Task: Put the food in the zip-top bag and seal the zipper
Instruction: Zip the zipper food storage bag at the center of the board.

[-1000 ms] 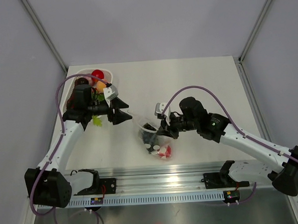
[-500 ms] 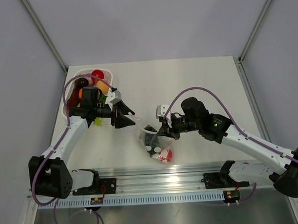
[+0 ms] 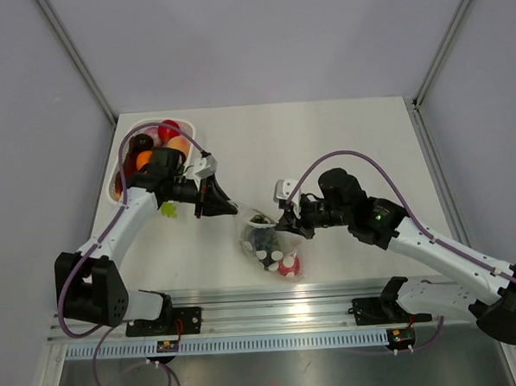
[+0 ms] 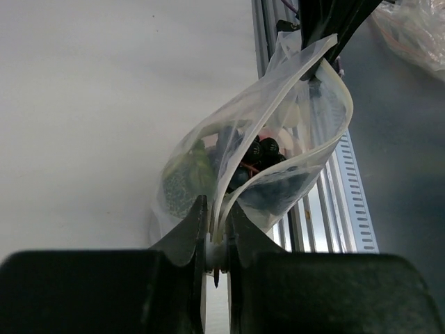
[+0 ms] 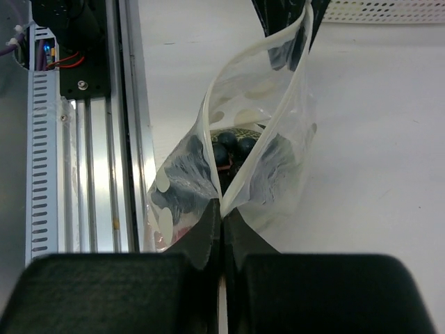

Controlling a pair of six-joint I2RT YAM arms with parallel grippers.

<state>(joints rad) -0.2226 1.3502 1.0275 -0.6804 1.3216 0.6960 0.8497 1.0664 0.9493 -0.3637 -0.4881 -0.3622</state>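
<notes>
The zip-top bag (image 3: 268,244) hangs between both grippers near the table's front edge, its mouth gaping. My left gripper (image 3: 228,208) is shut on the left end of the zipper (image 4: 278,167). My right gripper (image 3: 282,224) is shut on the right end. In the left wrist view the jaws (image 4: 219,209) pinch both white zipper strips together. In the right wrist view the jaws (image 5: 222,205) clamp the bag's corner (image 5: 229,188). Food lies inside the bag: dark purple balls (image 4: 261,149), a green leafy piece (image 4: 189,174), a red and white piece (image 3: 287,263).
A white tray (image 3: 116,179) at the back left holds more food, among it a red ball (image 3: 169,128) and an orange one (image 3: 144,159). A green leafy piece (image 3: 168,209) lies on the table beside it. The metal rail (image 3: 272,300) runs just in front of the bag.
My left gripper swung right toward the bag and shut on the zipper's left end. The right gripper kept its grip and shifted slightly; the bag now spans both.
</notes>
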